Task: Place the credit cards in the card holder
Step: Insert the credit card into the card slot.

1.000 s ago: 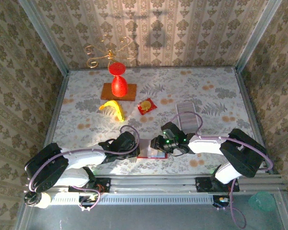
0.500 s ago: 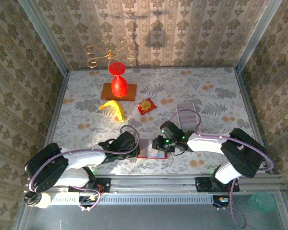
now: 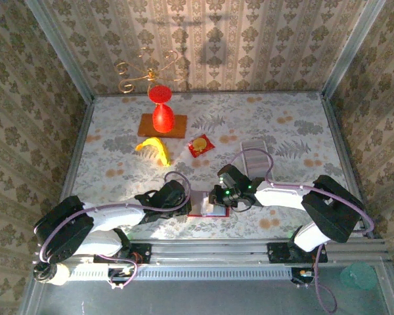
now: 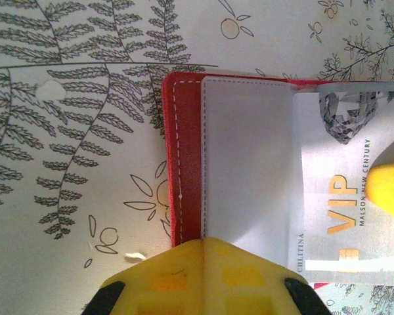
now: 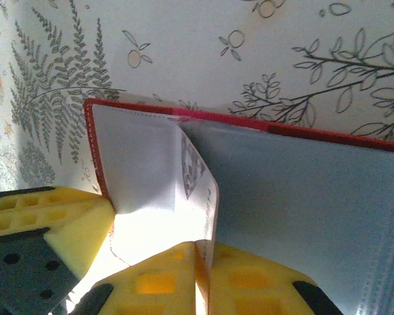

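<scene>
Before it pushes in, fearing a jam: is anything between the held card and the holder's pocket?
Nothing visible does. The credit card, pinched in the right gripper, has its edge at the card holder's pale pocket mouth.

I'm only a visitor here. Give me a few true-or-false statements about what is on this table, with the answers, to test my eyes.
1. The card holder lies open on the table. True.
2. The right gripper pinches a credit card lettered VIP. True.
3. The left gripper hovers far from the card holder. False: it grips the holder's edge.
4. The red vase stands on bare tablecloth. False: it stands on a brown board.
5. The banana lies to the right of the red sachet. False: it lies to its left.
</scene>
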Robot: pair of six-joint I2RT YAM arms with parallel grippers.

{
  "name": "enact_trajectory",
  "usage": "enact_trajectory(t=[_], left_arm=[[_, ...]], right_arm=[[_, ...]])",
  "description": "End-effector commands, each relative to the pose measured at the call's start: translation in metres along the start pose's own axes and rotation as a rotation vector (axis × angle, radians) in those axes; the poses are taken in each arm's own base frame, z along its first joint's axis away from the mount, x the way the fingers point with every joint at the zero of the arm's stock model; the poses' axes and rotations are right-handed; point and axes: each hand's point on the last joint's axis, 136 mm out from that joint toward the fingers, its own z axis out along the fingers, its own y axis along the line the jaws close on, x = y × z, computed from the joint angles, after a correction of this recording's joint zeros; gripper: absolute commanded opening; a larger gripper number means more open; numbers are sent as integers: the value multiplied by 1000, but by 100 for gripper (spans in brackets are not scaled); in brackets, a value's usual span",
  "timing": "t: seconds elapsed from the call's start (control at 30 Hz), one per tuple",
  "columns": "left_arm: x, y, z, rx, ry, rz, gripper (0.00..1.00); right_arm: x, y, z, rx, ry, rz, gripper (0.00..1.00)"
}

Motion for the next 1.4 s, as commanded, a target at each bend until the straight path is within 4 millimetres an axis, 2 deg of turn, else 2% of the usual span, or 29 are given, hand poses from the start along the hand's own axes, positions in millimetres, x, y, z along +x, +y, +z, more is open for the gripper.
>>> enact_trajectory(t=[0.0, 0.27, 0.47, 0.93, 1.23, 1.37], left_arm=[[12, 18, 3, -58, 34, -18, 0], [13, 19, 2, -61, 32, -19, 0], [14, 20, 2, -64, 34, -18, 0], [15, 22, 2, -72, 33, -21, 0], [16, 22, 2, -73, 34, -21, 0], [15, 22, 2, -72, 31, -21, 0]], right_arm=[[13, -1, 8, -6, 63, 0, 8], [18, -8, 6, 15, 69, 8, 7], [21, -12, 6, 23, 77, 13, 0], [23, -19, 4, 25, 66, 37, 0], [23, -8, 6, -51, 58, 53, 0], [22, 4, 7, -121, 55, 61, 0]])
